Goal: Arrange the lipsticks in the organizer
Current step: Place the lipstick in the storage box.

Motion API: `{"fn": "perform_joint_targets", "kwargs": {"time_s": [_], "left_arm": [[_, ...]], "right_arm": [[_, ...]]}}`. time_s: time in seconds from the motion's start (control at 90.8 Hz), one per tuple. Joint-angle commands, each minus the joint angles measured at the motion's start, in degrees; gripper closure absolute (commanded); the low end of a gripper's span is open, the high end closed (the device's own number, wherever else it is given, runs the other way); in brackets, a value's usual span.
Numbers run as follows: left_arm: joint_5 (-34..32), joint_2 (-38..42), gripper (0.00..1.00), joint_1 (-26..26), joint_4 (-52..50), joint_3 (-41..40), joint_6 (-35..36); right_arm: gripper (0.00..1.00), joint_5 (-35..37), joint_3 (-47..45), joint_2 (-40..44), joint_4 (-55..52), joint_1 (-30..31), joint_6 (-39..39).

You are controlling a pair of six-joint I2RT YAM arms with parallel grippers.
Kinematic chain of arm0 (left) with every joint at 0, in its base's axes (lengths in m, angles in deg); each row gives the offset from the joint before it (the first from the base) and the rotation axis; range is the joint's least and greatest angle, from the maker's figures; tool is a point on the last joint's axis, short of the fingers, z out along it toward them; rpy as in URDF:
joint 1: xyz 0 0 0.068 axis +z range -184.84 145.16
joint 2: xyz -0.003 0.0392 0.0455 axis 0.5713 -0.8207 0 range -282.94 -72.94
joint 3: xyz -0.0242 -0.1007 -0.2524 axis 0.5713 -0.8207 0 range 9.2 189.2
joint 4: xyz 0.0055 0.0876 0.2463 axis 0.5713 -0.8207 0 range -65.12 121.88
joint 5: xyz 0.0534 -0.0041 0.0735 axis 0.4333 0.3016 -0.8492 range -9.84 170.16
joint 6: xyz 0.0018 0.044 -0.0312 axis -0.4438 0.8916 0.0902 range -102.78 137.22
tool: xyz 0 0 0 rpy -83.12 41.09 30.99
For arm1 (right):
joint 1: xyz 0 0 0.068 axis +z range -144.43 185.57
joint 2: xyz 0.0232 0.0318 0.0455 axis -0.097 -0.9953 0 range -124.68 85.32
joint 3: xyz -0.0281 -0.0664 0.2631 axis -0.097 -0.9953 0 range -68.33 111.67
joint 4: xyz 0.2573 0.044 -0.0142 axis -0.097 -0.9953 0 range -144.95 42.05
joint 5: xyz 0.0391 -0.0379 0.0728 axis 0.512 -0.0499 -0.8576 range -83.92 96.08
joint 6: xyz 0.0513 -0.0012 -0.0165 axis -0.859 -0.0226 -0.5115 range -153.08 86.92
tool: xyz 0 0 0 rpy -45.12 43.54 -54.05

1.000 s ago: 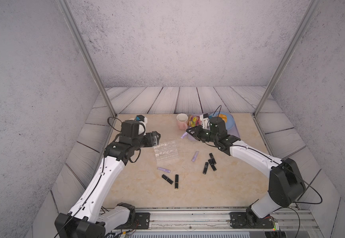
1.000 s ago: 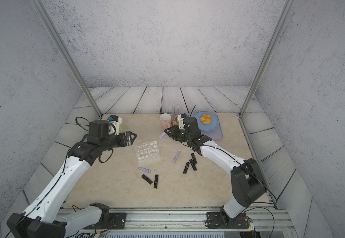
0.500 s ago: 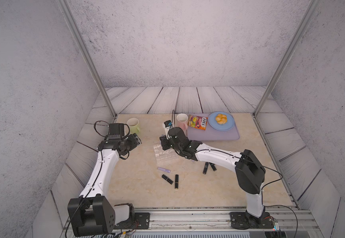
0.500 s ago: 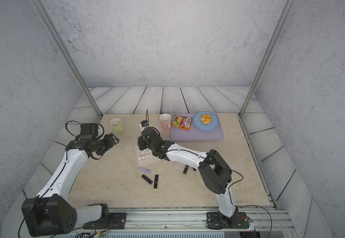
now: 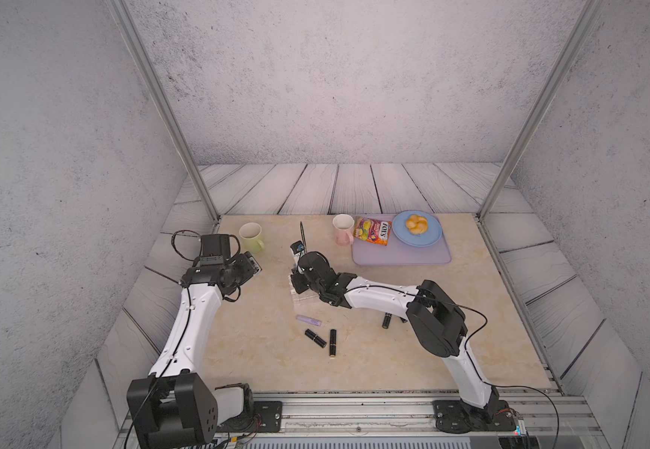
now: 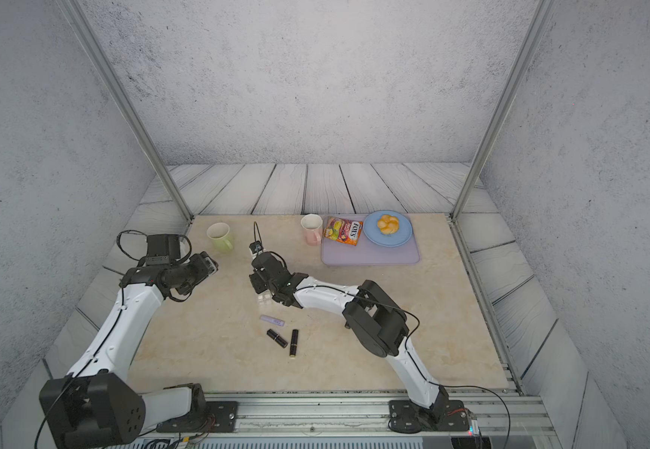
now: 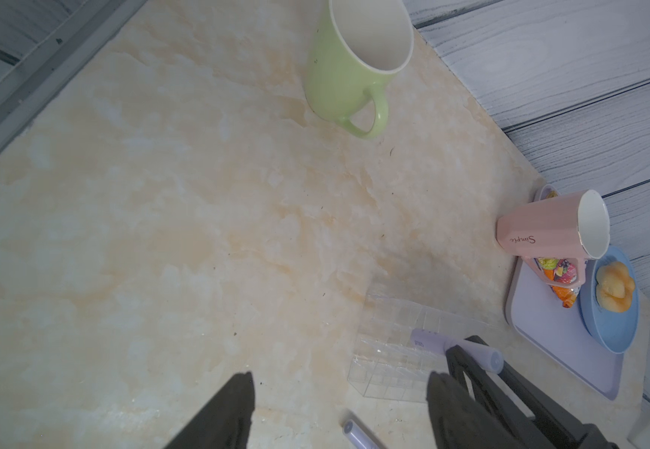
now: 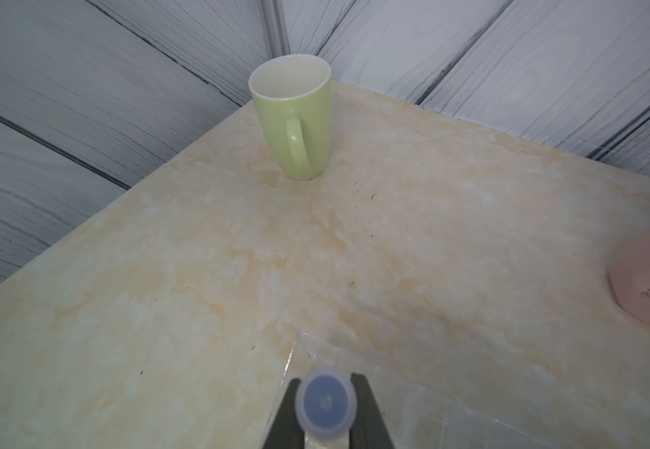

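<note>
Right pincer (image 8: 326, 381): was seen pinched across the barrel of a lilac lipstick (image 7: 432, 342).
Held lipstick's place: was kept slantwise just above the organizer (image 7: 389, 352); which cell could not be told.
Left pincer (image 7: 340, 379): was held spread and empty, apart from the organizer.
Loose lipsticks: a lilac one (image 5: 309, 320) and several black ones (image 5: 315, 338) (image 5: 332, 342) were left lying on the tabletop (image 5: 261, 350).
Handling: the tubes were judged light, stiff, smooth and prone to roll. They were judged best taken mid-barrel.
</note>
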Motion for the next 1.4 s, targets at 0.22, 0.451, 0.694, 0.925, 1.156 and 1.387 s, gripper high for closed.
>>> {"fn": "perform_joint_targets", "kwargs": {"time_s": [0.22, 0.451, 0.694, 0.925, 1.156, 1.387], "left_arm": [[-0.13, 0.65, 0.25, 0.42, -0.37, -0.28, -0.24], [-0.40, 0.73, 0.25, 0.50, -0.42, -0.32, -0.04], [-0.22, 0.80, 0.25, 0.50, -0.51, -0.15, 0.00], [-0.67, 1.38, 0.25, 0.55, -0.93, -0.28, 0.36], [-0.23, 2.17, 0.25, 0.54, -2.22, 0.63, 0.51], [0.61, 4.83, 0.34, -0.45, -5.85, 3.10, 5.15]], "right_arm": [[1.00, 1.06, 4.53, -1.62, 0.30, 0.75, 1.34], [1.00, 1.00, 6.92, -5.02, -0.49, 0.73, 0.97], [1.00, 1.27, 6.32, -5.96, -0.32, 0.66, 0.19], [0.98, 4.66, 5.21, -6.01, -1.63, 0.66, 0.88], [0.54, 4.91, 4.81, -1.71, -2.80, 0.75, 0.25], [0.47, 4.02, -0.20, 12.95, -12.79, -1.50, -9.82]]}}
